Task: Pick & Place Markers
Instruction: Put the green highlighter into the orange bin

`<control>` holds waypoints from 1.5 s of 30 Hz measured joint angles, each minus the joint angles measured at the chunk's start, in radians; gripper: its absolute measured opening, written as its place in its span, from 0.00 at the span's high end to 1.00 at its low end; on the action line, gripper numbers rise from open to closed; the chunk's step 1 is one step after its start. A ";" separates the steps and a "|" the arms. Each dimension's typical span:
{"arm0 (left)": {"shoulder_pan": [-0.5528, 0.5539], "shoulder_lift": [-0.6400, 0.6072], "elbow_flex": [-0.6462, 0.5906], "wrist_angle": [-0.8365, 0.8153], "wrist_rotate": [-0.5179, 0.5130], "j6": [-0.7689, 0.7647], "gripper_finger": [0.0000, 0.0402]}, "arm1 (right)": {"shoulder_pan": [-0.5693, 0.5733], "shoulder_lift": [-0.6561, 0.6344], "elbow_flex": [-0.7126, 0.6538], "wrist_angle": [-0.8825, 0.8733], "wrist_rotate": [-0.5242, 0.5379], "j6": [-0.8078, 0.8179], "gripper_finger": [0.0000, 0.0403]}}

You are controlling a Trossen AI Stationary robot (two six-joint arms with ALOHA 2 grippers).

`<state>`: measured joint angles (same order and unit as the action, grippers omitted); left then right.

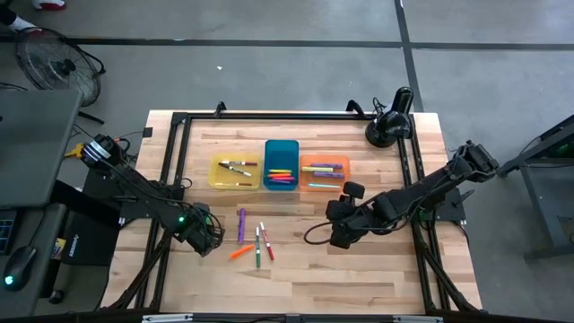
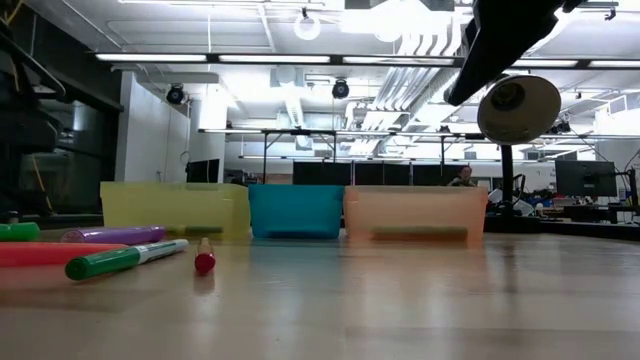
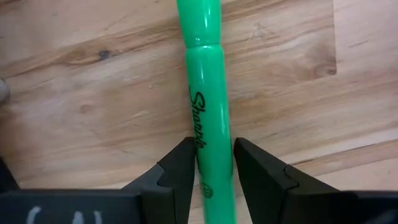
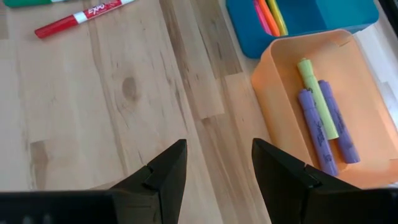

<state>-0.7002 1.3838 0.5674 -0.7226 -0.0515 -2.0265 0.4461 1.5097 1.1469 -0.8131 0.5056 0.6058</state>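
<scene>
One green marker (image 3: 208,106) runs top to bottom through the left wrist frame, between the left gripper's open fingers; the right gripper (image 4: 217,165) is spread, empty.

Both arms (image 1: 143,190) are dark, jointed and slim, trailing black cables; a green light (image 1: 180,218) glows on the left one. Fingers (image 4: 163,174) are black wedges.

The surface (image 3: 74,81) is light wood with dark knots and a smooth look. The green marker (image 3: 208,93) between the left gripper's fingers (image 3: 180,168) is shiny plastic. Near the right gripper (image 4: 217,168), the orange tray (image 4: 367,87) is smooth, see-through plastic.
</scene>
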 joint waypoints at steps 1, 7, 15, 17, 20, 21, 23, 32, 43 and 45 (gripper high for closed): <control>0.000 0.000 0.000 0.002 0.006 0.006 0.71 | 0.000 0.000 0.000 0.001 0.001 -0.001 0.58; 0.001 0.000 -0.003 0.009 0.024 0.036 0.79 | 0.000 0.000 0.000 0.005 0.010 -0.002 0.58; 0.000 0.001 -0.003 0.007 0.023 0.138 0.85 | 0.000 0.000 0.000 0.011 0.015 -0.001 0.58; 0.000 0.001 -0.002 0.008 0.014 0.175 0.85 | 0.000 0.000 0.000 0.016 0.025 -0.001 0.58; -0.001 0.007 0.021 -0.004 -0.030 0.232 0.85 | 0.000 0.005 0.000 0.032 0.048 -0.002 0.58; -0.002 0.008 0.032 -0.009 -0.049 0.256 0.85 | 0.000 0.009 0.000 0.037 0.055 -0.003 0.58; -0.003 0.009 0.052 -0.016 -0.088 0.313 0.85 | 0.000 0.025 0.000 0.047 0.060 -0.012 0.58; -0.002 0.011 0.169 0.011 -0.412 0.597 0.85 | 0.011 0.152 -0.001 0.221 0.085 -0.090 0.58; 0.000 0.008 0.335 0.197 -0.690 1.170 0.85 | 0.048 0.181 -0.001 0.676 0.163 -0.349 0.58; 0.000 0.007 0.339 0.298 -0.703 1.308 0.85 | 0.050 0.185 -0.001 0.758 0.161 -0.398 0.58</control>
<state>-0.7002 1.3911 0.9062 -0.4245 -0.7547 -0.7181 0.4957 1.6952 1.1461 -0.0551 0.6664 0.2076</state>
